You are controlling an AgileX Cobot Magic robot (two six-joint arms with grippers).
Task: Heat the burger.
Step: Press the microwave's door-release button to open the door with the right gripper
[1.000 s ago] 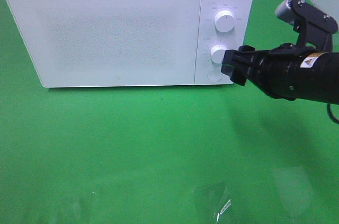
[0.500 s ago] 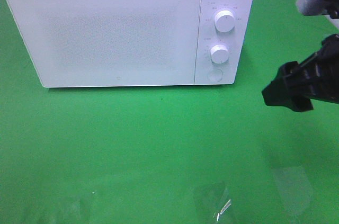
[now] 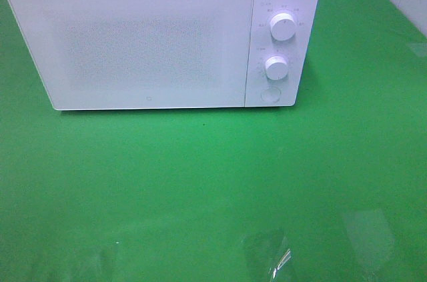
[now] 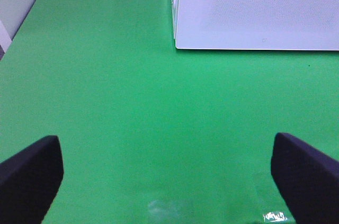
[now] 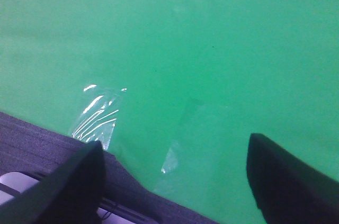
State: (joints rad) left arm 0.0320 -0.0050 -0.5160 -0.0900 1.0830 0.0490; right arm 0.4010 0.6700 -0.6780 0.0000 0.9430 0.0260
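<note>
The burger is out of view in every frame. A white microwave (image 3: 147, 42) stands at the back of the green table with its door shut, and its corner also shows in the left wrist view (image 4: 254, 7). Its panel carries two round knobs (image 3: 283, 27) (image 3: 276, 67) and a round button (image 3: 270, 95). Neither arm shows in the high view. My left gripper (image 4: 169, 176) hangs open over bare green cloth in front of the microwave. My right gripper (image 5: 175, 176) is open too, with only cloth between its fingers.
Shiny strips of clear tape (image 3: 273, 255) lie on the green cloth near the table's front edge. In the right wrist view, more tape (image 5: 98, 113) sits close to the cloth's edge, with grey floor (image 5: 32, 144) beyond it.
My right arm has drawn back from the microwave's lower knob, moving right and out of the high view. The microwave has not moved.
</note>
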